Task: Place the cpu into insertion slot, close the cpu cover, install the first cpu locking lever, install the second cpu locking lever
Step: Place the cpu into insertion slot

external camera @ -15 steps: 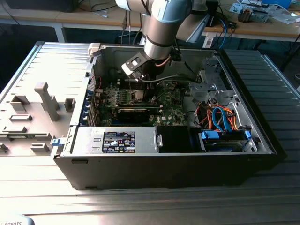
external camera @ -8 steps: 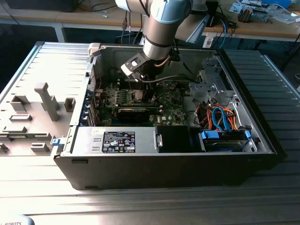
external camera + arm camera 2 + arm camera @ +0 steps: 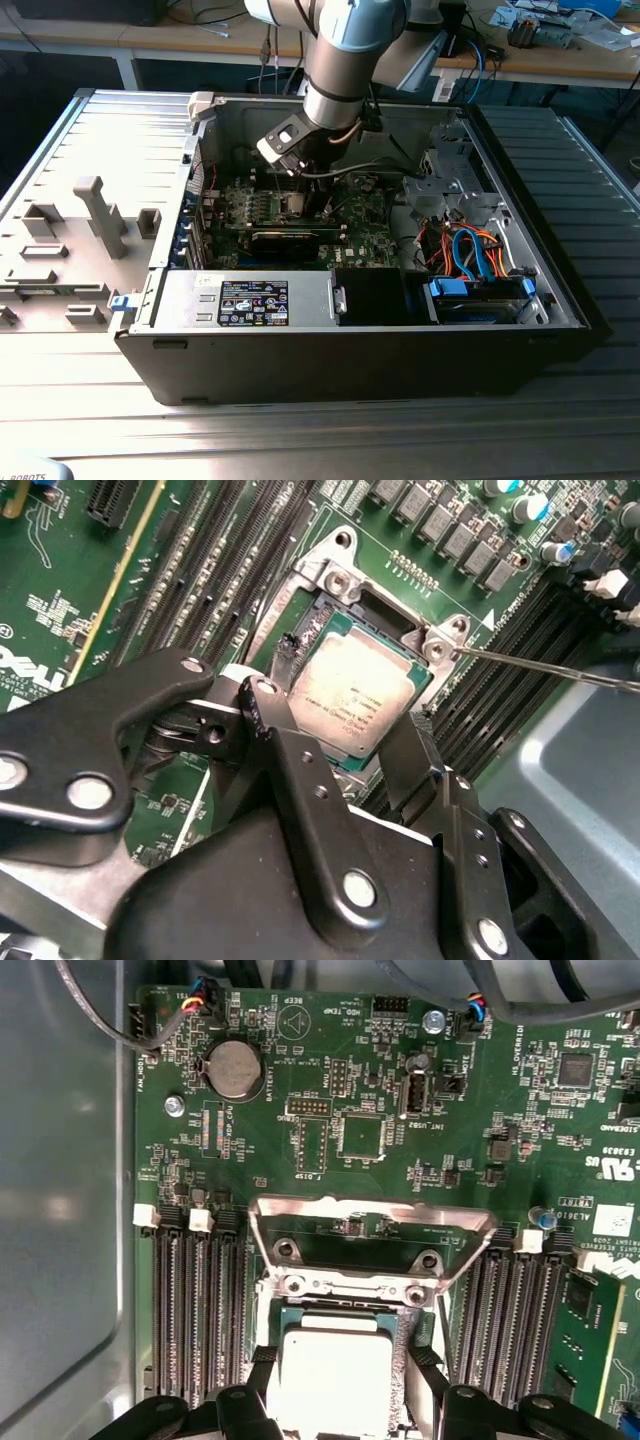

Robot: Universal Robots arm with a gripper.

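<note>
One flat square cpu (image 3: 355,695), its face dull silver-grey metal over a green edge, lies in the insertion slot (image 3: 335,580), a dark socket with a bright, screw-studded steel rim. The cpu cover (image 3: 370,1215), a thin silver frame with its centre cut out, stands tilted up off the socket, open. The gripper (image 3: 350,705) hangs over the chip. Its matt black fingers (image 3: 300,770) are parted wider than the chip, one to either side of it. Long, ribbed black memory slots (image 3: 195,1310) flank the socket on glossy green circuit board (image 3: 250,1160). In the exterior view, taken from the socket, a tangle of blue and orange cables (image 3: 470,255) lies between three and four o'clock. A labelled silver box (image 3: 250,300) lies near seven o'clock. All of this sits inside an open dark computer case (image 3: 350,365).
</note>
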